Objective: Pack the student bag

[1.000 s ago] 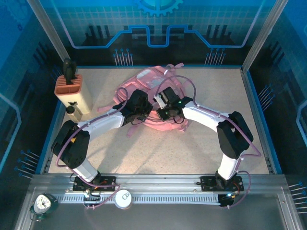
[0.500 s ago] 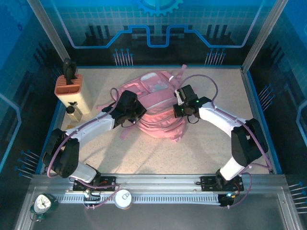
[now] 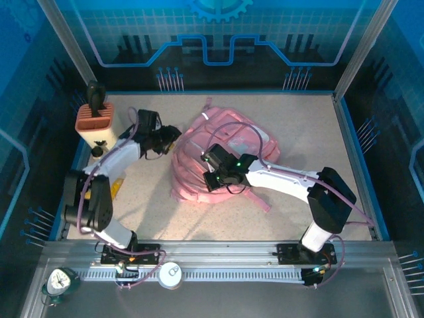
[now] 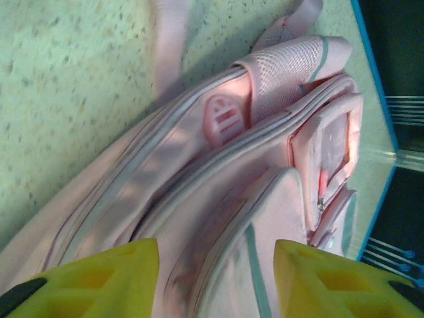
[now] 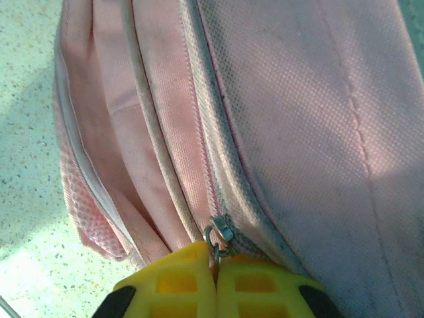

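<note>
Two arms on the pink backpack [image 3: 192,173], which lies slumped near the middle of the table [image 3: 291,112]. Right gripper [image 5: 215,260]: yellow fingers pressed together, pinching the small metal zip pull [image 5: 218,233] at a seam of the bag. Left gripper [image 4: 215,255] hovers just beside the bag's far-left side, fingers spread apart, pale pockets and white trim straight ahead.

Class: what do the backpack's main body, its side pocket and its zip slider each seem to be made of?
The student bag body looks like pink woven cloth with a matte finish; a fine weave shows. The side pocket is open mesh, probably synthetic, with tiny holes visible. The zip slider is likely metal, being grey and glinting.
</note>
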You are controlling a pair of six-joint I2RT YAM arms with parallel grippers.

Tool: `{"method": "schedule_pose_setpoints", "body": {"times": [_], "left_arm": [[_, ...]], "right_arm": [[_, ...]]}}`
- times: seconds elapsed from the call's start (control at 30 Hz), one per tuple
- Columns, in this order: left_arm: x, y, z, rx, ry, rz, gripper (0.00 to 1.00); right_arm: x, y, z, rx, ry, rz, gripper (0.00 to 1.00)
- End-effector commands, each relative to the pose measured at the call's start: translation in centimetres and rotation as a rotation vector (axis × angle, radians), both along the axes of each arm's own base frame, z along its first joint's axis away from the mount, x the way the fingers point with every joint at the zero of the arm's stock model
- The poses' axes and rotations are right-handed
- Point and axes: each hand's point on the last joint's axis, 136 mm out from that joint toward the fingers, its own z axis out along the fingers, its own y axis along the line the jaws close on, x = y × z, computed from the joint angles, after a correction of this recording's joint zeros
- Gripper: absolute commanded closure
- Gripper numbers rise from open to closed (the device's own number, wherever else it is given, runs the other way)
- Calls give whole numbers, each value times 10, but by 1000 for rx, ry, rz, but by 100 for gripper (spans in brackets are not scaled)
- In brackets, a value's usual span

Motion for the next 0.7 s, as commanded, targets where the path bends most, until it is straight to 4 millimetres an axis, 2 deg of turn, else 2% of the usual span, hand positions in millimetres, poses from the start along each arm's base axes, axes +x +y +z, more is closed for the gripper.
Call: {"method": "schedule_pose_setpoints", "body": {"times": [0.0, 0.1, 0.23, 0.3, 0.33, 0.4, 0.5, 0.67], "left_arm": [[-34, -29, -1, -127, 17, 54, 49], [-50, -56, -7, -171, 39, 43, 47], [-53, -81, -16, -154, 58, 40, 49], [-49, -89, -24, -134, 80, 26, 55], [-48, -90, -28, -126, 92, 23, 62], [-45, -85, -34, -91, 102, 46, 81], [-37, -62, -30, -3, 75, 73, 98], [-25, -22, -25, 103, 82, 75, 100]], "right_arm": [[5, 1, 0, 0, 23, -29, 100], [2, 1, -1, -2, 34, -20, 100], [0, 1, -1, 10, 36, -18, 100], [-1, 1, -1, 13, 39, -21, 100], [-2, 0, -1, 11, 42, -22, 100], [-4, -6, -3, -8, 47, -33, 100], [-10, -27, -7, -65, 44, -58, 100], [-15, -77, -18, -115, 66, -134, 100]]}}
